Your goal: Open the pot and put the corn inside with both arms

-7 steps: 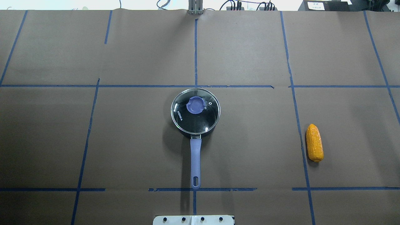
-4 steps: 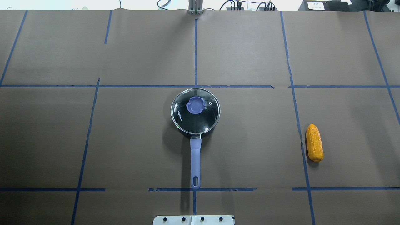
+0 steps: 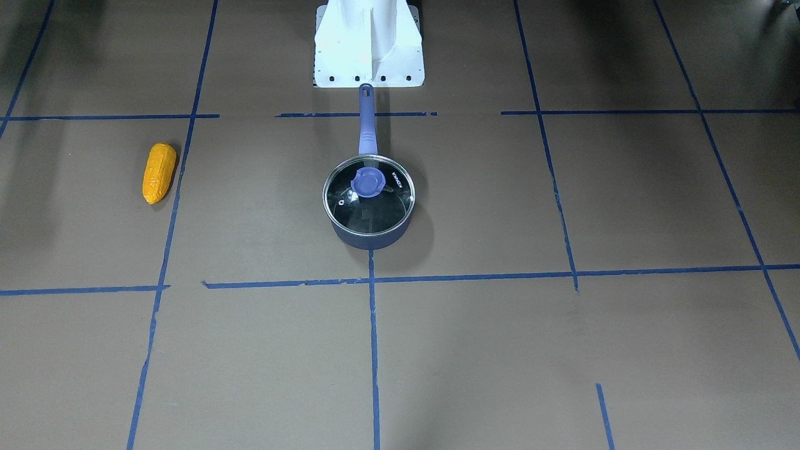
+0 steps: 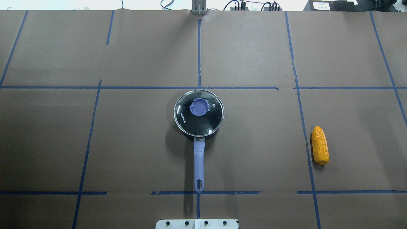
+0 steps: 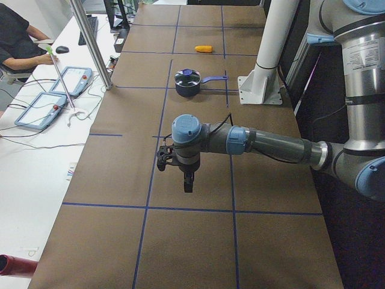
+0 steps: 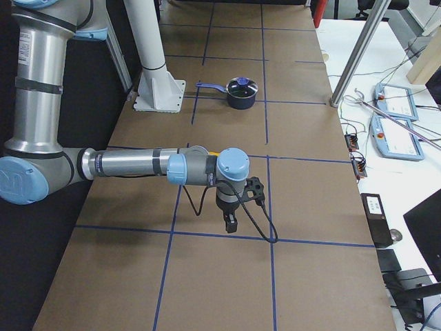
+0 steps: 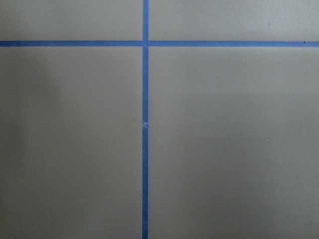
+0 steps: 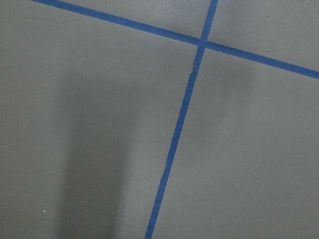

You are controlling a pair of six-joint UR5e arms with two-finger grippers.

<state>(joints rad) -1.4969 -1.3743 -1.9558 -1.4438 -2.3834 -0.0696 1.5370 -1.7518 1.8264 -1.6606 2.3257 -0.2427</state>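
The dark navy pot (image 4: 198, 115) stands in the middle of the table with its glass lid and blue knob (image 4: 199, 107) on, its lavender handle (image 4: 199, 165) pointing toward the robot's base. It also shows in the front view (image 3: 369, 201). The yellow-orange corn (image 4: 320, 145) lies on the table well to the pot's right, also seen in the front view (image 3: 159, 173). The left gripper (image 5: 187, 183) hangs over bare table far from the pot, in the left side view only. The right gripper (image 6: 231, 224) likewise shows only in the right side view. I cannot tell whether either is open or shut.
The white robot base (image 4: 197, 223) sits at the near table edge behind the pot handle. Blue tape lines cross the brown table cover. A side desk with teach pendants (image 5: 42, 111) and a seated person (image 5: 18, 42) lies beyond the far edge. Both wrist views show only cover and tape.
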